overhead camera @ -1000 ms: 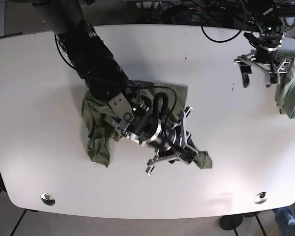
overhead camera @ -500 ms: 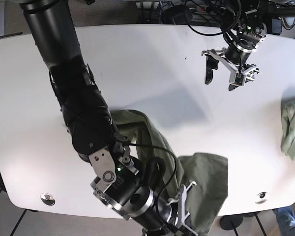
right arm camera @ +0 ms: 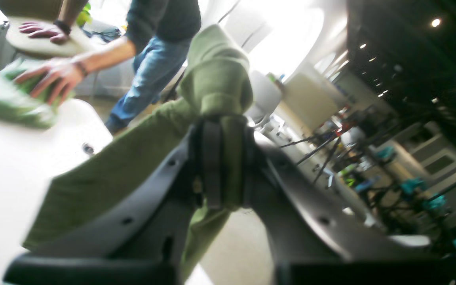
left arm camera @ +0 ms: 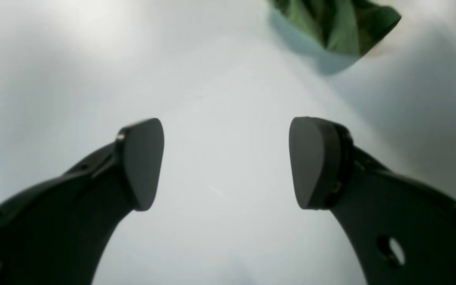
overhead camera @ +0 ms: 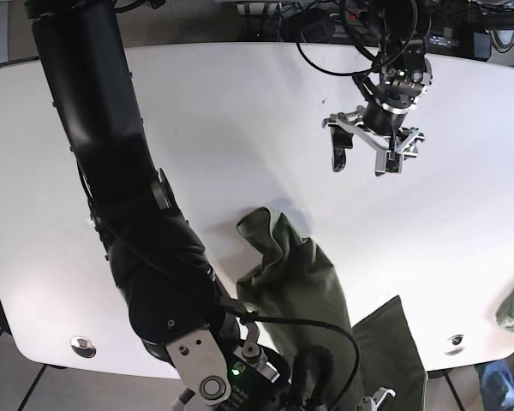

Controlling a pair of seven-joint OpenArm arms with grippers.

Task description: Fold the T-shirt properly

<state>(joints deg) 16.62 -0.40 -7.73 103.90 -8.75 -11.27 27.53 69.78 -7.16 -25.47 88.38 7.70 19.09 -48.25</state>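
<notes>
Your olive T-shirt hangs stretched in a long, bunched strip from mid-table toward the bottom edge of the base view, its upper end crumpled on the white table and a flatter panel spilling off the near edge at lower right. At the bottom of that view your right gripper has its jaws pinched tight on a thick fold of the fabric, which bulges above the fingertips. Your left gripper hovers over bare table in the upper right with its jaws spread wide and nothing between them. A person's hand presses a second green garment at the upper left of the right wrist view.
</notes>
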